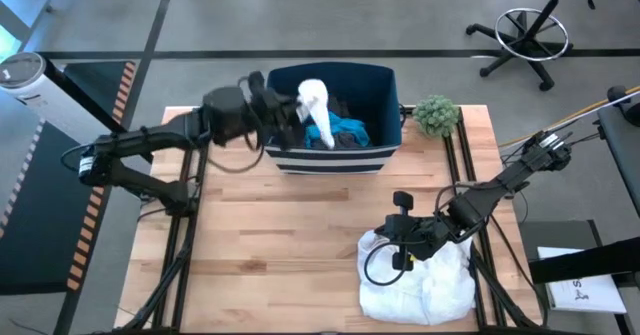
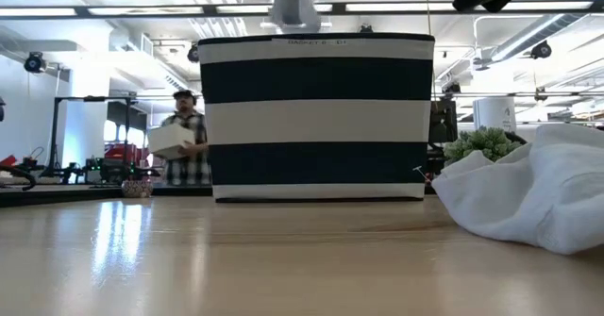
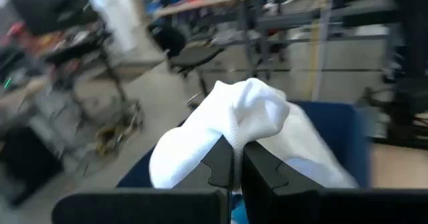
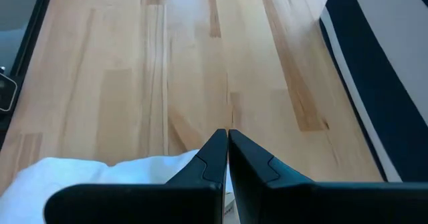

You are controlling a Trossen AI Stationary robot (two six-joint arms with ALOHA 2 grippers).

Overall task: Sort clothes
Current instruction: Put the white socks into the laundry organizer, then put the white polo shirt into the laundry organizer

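Claws first: the left claw (image 1: pixel 290 109), pinched shut on a small white garment (image 1: pixel 316 111), holds it above the navy bin with white stripes (image 1: pixel 335 158) at the far side of the worktop (image 1: pixel 280 235); in the left wrist view the white cloth (image 3: pixel 234 127) bunches over the two closed fingers. The right claw (image 1: pixel 393 247), fingers pressed together and gripping nothing, sits at the edge of a large white garment (image 1: pixel 420 280) heaped at the worktop's near right corner, with bare wood (image 4: pixel 167 63) ahead of it in its own wrist view. Inside the bin lie a bright blue piece (image 1: pixel 348 131) and a dark one (image 1: pixel 338 107). One small green plant (image 1: pixel 436 114) stands just right of the bin. The surface is pale butcher-block wood, its boards running lengthwise. Beyond it, the floor is grey; one office chair (image 1: pixel 525 30) stands at the far right. Seen from worktop height, the striped bin (image 2: pixel 316 118) fills the middle, the white heap (image 2: pixel 528 193) lies to the right, and a person (image 2: pixel 184 137) in a checked shirt carries a white box in a bright, ceiling-lit workshop. Count: two arms, one bin, one plant, four garments visible.
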